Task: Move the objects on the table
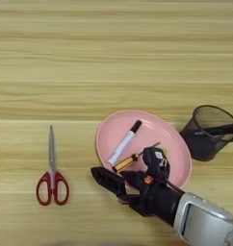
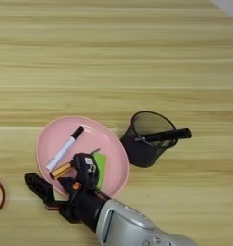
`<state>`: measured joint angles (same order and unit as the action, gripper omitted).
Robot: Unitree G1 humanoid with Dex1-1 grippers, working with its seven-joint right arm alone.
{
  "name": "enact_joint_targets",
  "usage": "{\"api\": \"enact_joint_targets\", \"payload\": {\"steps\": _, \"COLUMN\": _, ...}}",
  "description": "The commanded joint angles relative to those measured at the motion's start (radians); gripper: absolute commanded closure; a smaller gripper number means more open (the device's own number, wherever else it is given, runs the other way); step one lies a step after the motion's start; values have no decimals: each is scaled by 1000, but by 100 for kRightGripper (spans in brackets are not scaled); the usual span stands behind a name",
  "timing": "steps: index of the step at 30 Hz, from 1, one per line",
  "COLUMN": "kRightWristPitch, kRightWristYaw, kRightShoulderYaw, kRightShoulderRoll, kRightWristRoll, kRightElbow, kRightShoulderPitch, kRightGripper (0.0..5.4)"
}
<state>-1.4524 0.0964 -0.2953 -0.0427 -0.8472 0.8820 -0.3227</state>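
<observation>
the black marker pen (image 2: pixel 165 135) lies across the rim of the black wire-mesh pen cup (image 2: pixel 146 139), its tip end inside and its tail jutting out right, so it reads as dropped in but too long to sink. the cup stands upright on the wooden table (image 2: pixel 113 57), just right of the pink plate (image 2: pixel 51 137). on the plate rest a white marker with black cap (image 2: pixel 64 148), a small yellow-and-black screwdriver (image 2: pixel 60 170) and a green slip (image 2: pixel 100 166). the right gripper (image 2: pixel 60 178) hangs over the plate's near edge, fingers spread apart, holding nothing. red-handled scissors (image 1: pixel 52 178) lie well left of the plate.
</observation>
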Motion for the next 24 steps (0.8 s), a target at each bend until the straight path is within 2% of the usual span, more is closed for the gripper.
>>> {"api": "enact_joint_targets", "payload": {"steps": 1, "kRightWristPitch": 59, "kRightWristYaw": 4, "kRightShoulderYaw": 3, "kRightShoulderRoll": -18, "kRightWristRoll": -6, "kRightElbow": 38, "kRightShoulderPitch": 23, "kRightGripper": 4}}
{"api": "enact_joint_targets", "payload": {"steps": 17, "kRightWristPitch": 80, "kRightWristYaw": -5, "kRightShoulderYaw": 6, "kRightShoulderRoll": -28, "kRightWristRoll": -7, "kRightElbow": 96, "kRightShoulderPitch": 19, "kRightGripper": 4}}
{"api": "enact_joint_targets", "payload": {"steps": 24, "kRightWristPitch": 180, "kRightWristYaw": -4, "kRightShoulderYaw": 49, "kRightShoulderRoll": -87, "kRightWristRoll": 69, "kRightElbow": 96, "kRightShoulderPitch": 12, "kRightGripper": 4}}
